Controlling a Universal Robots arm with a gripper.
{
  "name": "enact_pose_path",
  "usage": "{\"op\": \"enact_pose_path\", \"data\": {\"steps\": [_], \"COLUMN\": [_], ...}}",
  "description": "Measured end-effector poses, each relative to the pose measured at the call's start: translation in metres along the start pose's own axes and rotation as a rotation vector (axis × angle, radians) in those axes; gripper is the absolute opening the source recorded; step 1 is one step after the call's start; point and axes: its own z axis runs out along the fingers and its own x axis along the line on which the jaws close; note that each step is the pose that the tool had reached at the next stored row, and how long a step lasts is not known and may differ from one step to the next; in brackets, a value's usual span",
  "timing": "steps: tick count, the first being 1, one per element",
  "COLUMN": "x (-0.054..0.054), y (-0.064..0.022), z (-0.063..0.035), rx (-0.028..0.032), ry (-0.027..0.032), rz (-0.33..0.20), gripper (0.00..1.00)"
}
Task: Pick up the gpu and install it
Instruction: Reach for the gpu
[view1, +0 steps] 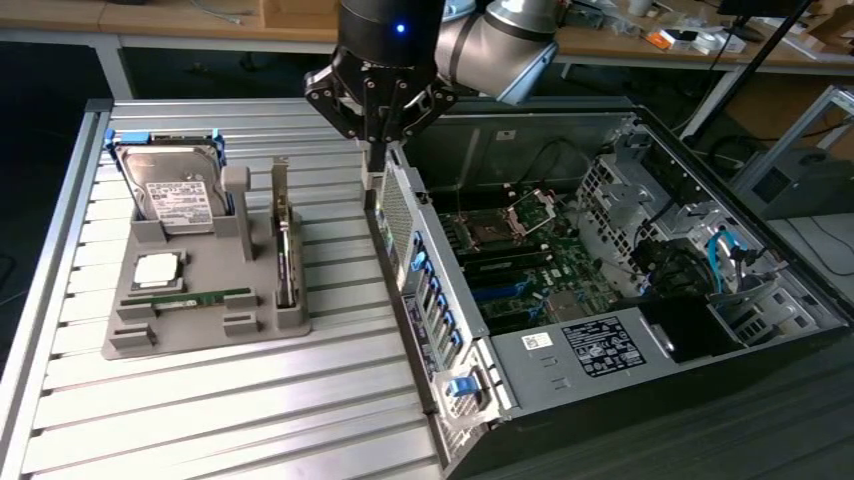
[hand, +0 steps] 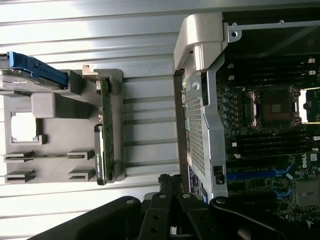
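Nearest you in the exterior view is the open computer case (view1: 587, 345), its motherboard (view1: 514, 270) facing up. The jaws hang over the far end of the case's perforated wall (view1: 400, 215), pointing down; they are closed, with nothing between them. The gpu (view1: 284, 250) stands on edge in the grey holder (view1: 200, 325) on the slatted desk (view1: 200, 410). It is to the exterior view's left of the jaws, lower and apart from them. A hard drive (view1: 176, 190) sits at the holder's far end.

In the wrist view the jaws' black linkage is closest, over the case wall (hand: 197, 125). The gpu (hand: 106, 130) stands in its holder (hand: 50, 107) slot, off to one side of the jaws.
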Motion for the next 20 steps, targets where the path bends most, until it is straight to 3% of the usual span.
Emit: {"op": "enact_pose_path", "data": {"steps": [20], "x": [0.013], "y": [-0.0010], "z": [-0.0003], "rx": [0.0000], "ry": [0.0000], "rz": [0.000], "gripper": [0.11]}}
